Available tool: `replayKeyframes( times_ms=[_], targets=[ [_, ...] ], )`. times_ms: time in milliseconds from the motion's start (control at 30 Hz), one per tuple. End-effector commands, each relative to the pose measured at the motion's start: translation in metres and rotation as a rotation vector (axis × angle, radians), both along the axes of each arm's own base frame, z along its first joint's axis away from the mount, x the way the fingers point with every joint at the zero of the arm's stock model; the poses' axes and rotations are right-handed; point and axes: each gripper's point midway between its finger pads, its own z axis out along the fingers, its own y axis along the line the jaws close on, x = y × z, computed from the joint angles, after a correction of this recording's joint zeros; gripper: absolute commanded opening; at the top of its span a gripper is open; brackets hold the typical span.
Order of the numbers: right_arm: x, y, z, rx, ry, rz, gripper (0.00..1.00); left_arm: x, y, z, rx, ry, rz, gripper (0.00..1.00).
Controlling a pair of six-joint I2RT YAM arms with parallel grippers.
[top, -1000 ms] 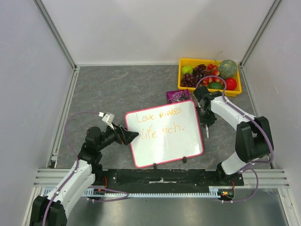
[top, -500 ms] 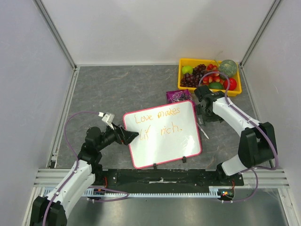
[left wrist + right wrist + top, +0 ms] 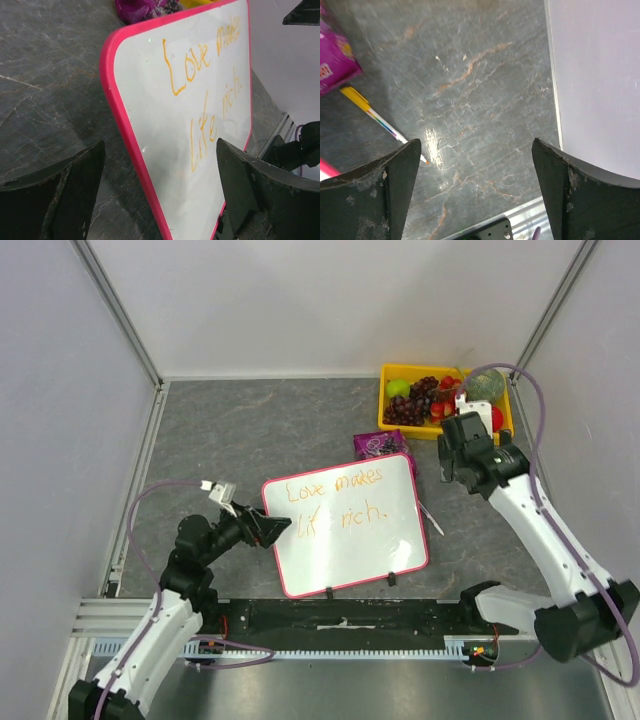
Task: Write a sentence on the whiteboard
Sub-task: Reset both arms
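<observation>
The whiteboard [image 3: 350, 545] with its pink-red frame lies mid-table, and the orange sentence [image 3: 337, 502] fills two lines on it. My left gripper [image 3: 272, 529] is open at the board's left edge. In the left wrist view that edge of the whiteboard [image 3: 165, 150] runs between the two fingers, the sentence [image 3: 210, 95] beyond, gripper [image 3: 160, 192] holding nothing. An orange-tipped marker [image 3: 432, 519] lies on the table right of the board. My right gripper [image 3: 447, 472] hangs open above it. The right wrist view shows the marker [image 3: 382, 124] off the left finger, gripper [image 3: 476, 192] empty.
A yellow tray [image 3: 382, 400] of fruit stands at the back right. A purple packet [image 3: 382, 445] lies just behind the board's top edge, also visible as the packet [image 3: 332, 60] in the right wrist view. White walls enclose the table; a metal rail runs along the near edge.
My right gripper opened and let go of the marker, which now lies on the table. The right arm rose and swung back to the right. The board slid slightly left.
</observation>
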Motion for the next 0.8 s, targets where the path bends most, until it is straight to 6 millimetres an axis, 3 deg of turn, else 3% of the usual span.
replayKeyframes(
  times_ms=[0,133,400,533,767],
  targets=[
    [0.005,0.005,0.044,0.091,-0.215,0.021,0.98,0.005,0.013,0.041,-0.057,-0.052,0.11,0.95],
    [0.005,0.019,0.044,0.167,-0.23,0.074,0.98,0.003,0.035,0.064,-0.089,-0.066,0.245,0.95],
    [0.001,0.04,0.058,0.323,-0.363,0.147,0.98,0.001,0.095,0.084,-0.054,0.021,0.593,0.96],
    [-0.01,0.04,0.07,0.375,-0.465,0.165,0.98,0.004,0.102,0.096,0.035,0.053,0.621,0.96],
    [-0.023,0.031,0.071,0.371,-0.558,0.17,0.98,0.018,0.098,0.109,0.202,0.142,0.581,0.96]
  ],
)
